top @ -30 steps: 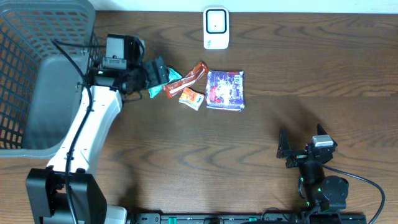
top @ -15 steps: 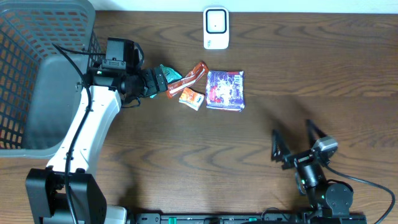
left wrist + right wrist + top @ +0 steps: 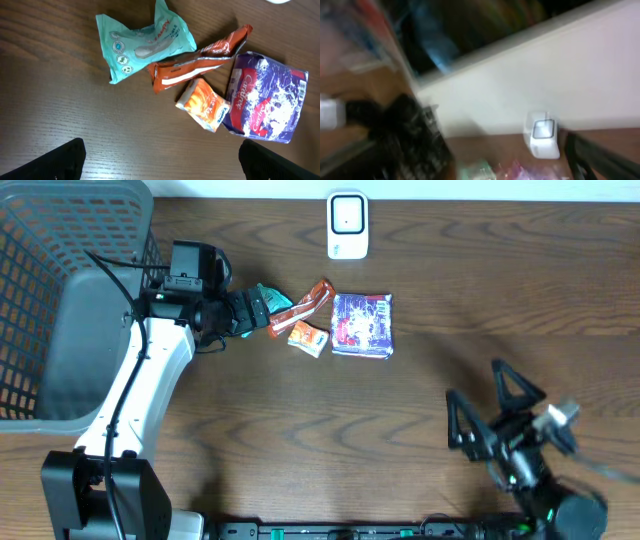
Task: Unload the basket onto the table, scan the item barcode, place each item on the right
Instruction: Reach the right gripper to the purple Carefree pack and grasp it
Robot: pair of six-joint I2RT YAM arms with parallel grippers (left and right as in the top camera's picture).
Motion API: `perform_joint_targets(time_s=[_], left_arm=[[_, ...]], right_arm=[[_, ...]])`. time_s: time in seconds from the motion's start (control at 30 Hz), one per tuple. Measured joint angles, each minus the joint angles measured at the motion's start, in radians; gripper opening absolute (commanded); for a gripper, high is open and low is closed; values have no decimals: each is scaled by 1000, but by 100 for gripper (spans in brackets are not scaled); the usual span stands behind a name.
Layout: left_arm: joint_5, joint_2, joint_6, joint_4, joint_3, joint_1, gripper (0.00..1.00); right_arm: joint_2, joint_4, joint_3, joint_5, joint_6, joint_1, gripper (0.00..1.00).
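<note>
Pick step, I reckon. Left gripper [image 3: 258,305] jaws apart, empty; teal packet [image 3: 145,45] lies on the surface [image 3: 300,430] just ahead of it, purple pack [image 3: 265,100] beyond. Right gripper [image 3: 488,402] apart too, well off. Next: I drop, close on packet, present barcode to scanner [image 3: 347,225].

Mock shop checkout, barcode scanner [image 3: 347,225], basket [image 3: 40,240]
</note>
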Motion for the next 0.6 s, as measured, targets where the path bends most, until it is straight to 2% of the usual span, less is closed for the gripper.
perform_joint_targets(time_s=[0.2,0.37,0.5,0.6], left_arm=[[0,0,0,0,0,0,98],[1,0,0,0,0,0,98],[0,0,0,0,0,0,98],[0,0,0,0,0,0,98]], right_arm=[[480,-517,448,7,-274,0,99],[922,-813,819,-77,-394,0,99],[1183,-853,1029,-260,-385,0,99],[1297,-774,1090,-423,-323,0,99]])
